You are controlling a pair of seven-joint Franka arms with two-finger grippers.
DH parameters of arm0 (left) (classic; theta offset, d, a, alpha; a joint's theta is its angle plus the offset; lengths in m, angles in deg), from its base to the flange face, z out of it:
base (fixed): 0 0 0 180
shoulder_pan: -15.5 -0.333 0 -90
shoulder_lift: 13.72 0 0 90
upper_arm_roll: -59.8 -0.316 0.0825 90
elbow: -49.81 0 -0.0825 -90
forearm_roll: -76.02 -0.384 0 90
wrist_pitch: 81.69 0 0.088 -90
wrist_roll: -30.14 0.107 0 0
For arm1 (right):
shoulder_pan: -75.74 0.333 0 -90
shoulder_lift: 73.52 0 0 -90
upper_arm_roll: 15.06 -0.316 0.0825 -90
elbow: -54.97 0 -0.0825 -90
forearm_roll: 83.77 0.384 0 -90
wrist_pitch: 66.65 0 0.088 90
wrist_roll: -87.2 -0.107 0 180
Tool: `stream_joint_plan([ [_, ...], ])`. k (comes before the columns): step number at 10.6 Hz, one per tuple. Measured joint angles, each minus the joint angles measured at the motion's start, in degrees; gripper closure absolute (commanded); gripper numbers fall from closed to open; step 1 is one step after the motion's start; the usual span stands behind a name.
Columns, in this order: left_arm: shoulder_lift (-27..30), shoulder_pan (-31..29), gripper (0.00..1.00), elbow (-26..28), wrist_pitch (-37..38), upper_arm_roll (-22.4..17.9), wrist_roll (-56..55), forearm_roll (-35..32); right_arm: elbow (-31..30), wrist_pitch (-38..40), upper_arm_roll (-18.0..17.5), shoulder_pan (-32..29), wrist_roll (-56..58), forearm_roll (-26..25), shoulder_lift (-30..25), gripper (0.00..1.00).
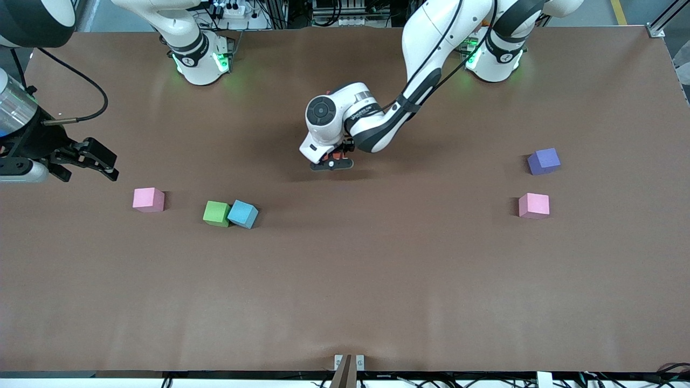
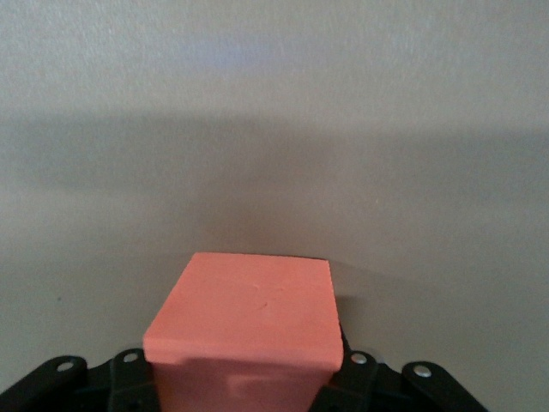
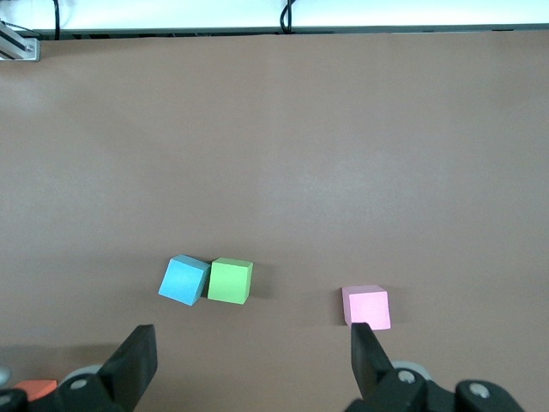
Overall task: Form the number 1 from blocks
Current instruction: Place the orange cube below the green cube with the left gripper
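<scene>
The brown bench (image 1: 345, 302) fills nearly the whole front view, bare apart from scattered blocks, with cables and rails along its top edge. The left arm reaches from the upper right of the frame to the middle, where the left gripper (image 1: 332, 163) hangs low over the bench, pinching an orange-red block (image 2: 244, 322) between its fingers. The right gripper (image 1: 89, 159) waits at the frame's edge by the right arm's end, fingers spread wide, above a pink block (image 1: 148, 199). Lower centre, toward the right arm's end, a green block (image 1: 216, 213) and a blue block (image 1: 242, 214) touch. Toward the left arm's end sit a purple block (image 1: 543, 161) and, nearer the camera, a second pink block (image 1: 533, 205), apart.
</scene>
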Motion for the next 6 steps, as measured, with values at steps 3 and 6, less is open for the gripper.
stream_joint_plan([
  [3,0.0,0.9,1.0,-0.2,1.5,0.0,0.0,0.0,0.0,0.1,0.2,0.0,0.2,0.0,0.2,0.0],
  [6,0.0,1.8,1.0,-0.3,2.5,0.0,0.0,0.0,0.0,0.1,0.2,0.0,0.3,0.0,0.4,0.0],
])
